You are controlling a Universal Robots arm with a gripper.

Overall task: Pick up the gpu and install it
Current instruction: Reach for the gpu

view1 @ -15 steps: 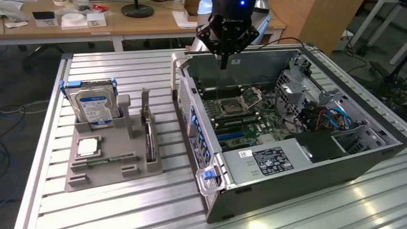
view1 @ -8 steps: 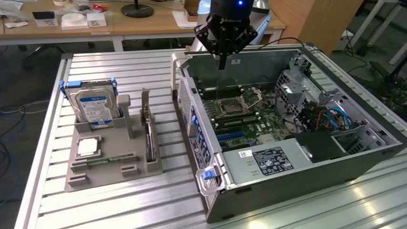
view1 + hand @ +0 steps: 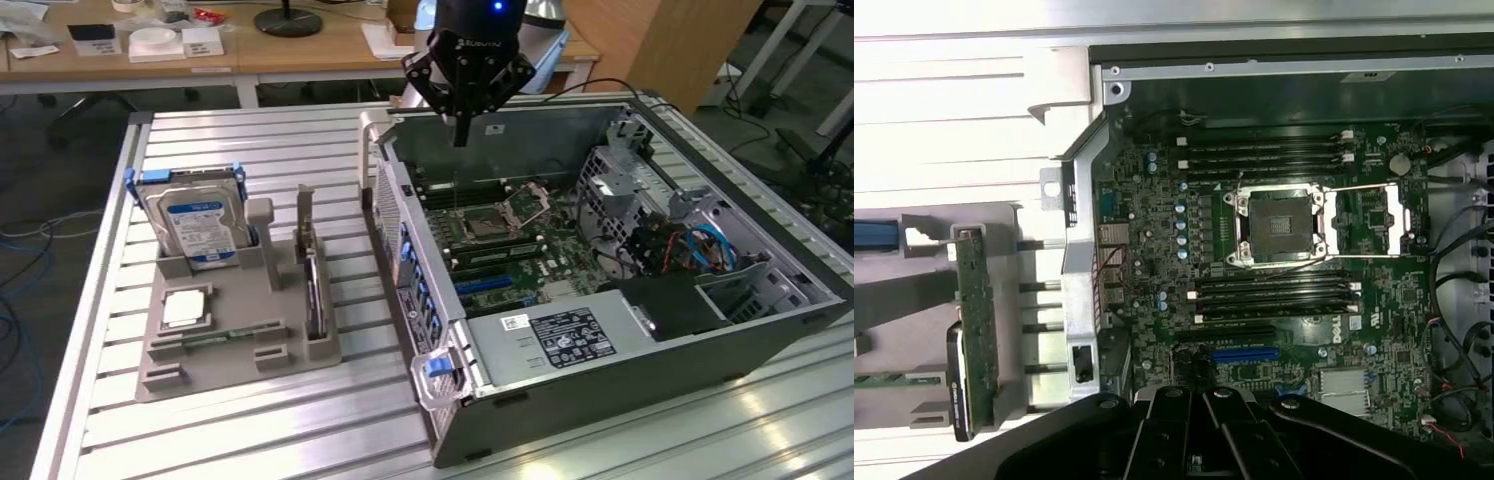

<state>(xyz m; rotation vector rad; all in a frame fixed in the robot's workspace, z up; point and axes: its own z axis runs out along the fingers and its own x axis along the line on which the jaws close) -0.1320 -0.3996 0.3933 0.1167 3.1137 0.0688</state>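
1. Exterior view, setting: a slatted aluminium table (image 3: 267,430) fills the foreground. Wooden desks (image 3: 267,55) with papers and small boxes stand behind it across the top of the frame.
2. Exterior view, left half: a grey holder tray (image 3: 174,378) lies on the table. A hard drive (image 3: 200,225) with a blue-white label stands upright in its far slot. A silver square chip (image 3: 184,308) lies flat in front of the drive, and a slim memory stick (image 3: 220,336) lies nearer the front edge.
3. Exterior view, task item: the gpu (image 3: 316,295) stands on edge in the tray's right-hand slot, its metal bracket pointing up. It is just beside the open computer case (image 3: 747,335) and well apart from the arm.
4. Exterior view, right half: the case lies on its side and open. Inside are the motherboard (image 3: 501,250), the processor socket (image 3: 487,215) and a labelled power supply (image 3: 567,335).
5. Exterior view, top centre: the gripper (image 3: 461,135) hangs above the far edge of the case. Its fingers are drawn together to a narrow point and hold nothing.
6. Wrist view: the gripper (image 3: 1204,405) appears as a dark body with its fingers meeting over the motherboard (image 3: 1154,250). It is near a blue expansion slot (image 3: 1246,354).
7. Wrist view: the processor socket (image 3: 1272,225) sits between rows of memory slots. The gpu (image 3: 979,310) rests outside the case wall in its tray, seen edge-on.
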